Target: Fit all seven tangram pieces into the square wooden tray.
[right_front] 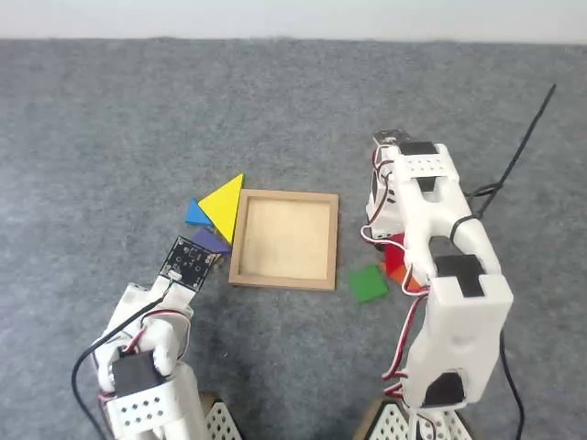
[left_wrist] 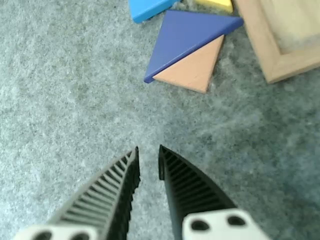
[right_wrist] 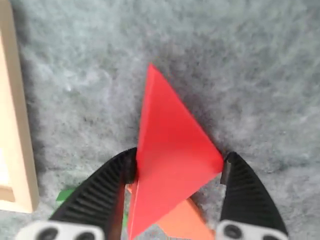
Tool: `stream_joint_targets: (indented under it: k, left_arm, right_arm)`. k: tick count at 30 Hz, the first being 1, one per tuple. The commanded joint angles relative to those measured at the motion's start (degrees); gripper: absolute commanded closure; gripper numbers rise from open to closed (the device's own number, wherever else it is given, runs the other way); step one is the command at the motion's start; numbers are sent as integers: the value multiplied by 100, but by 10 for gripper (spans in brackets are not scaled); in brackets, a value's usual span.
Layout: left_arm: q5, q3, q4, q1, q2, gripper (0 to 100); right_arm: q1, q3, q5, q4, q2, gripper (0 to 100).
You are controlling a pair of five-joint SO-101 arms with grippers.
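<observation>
We judge the red triangle (right_wrist: pixel 170 150) light, stiff and smooth-faced, and best held by its edges. In the high view it lies right of centre, near the tray (right_front: pixel 283 195). The right gripper (right_wrist: pixel 176 162) spans it, jaws pressed on opposite edges. The left gripper (left_wrist: pixel 148 152) is open a slit and holds nothing.
</observation>
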Motion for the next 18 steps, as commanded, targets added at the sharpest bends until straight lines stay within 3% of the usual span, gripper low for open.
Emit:
stream_joint_targets:
  k: [1,8,15,18]
  left_arm:
    - [-35,-84,-35,-53,-105,927]
    - [-44,-84,-35,-53,-105,927]
    - [-44,-84,-35,-53,-105,927]
    - [-44,-84,-35,-53,-105,927]
  right_arm:
    - [40,220,44,40,-989,827]
    - [233,993,-193,-418,-1684,817]
    - [154,1099,-299,-892,-1314,596]
    - [-40,1099,-352,-1068,-1209,551]
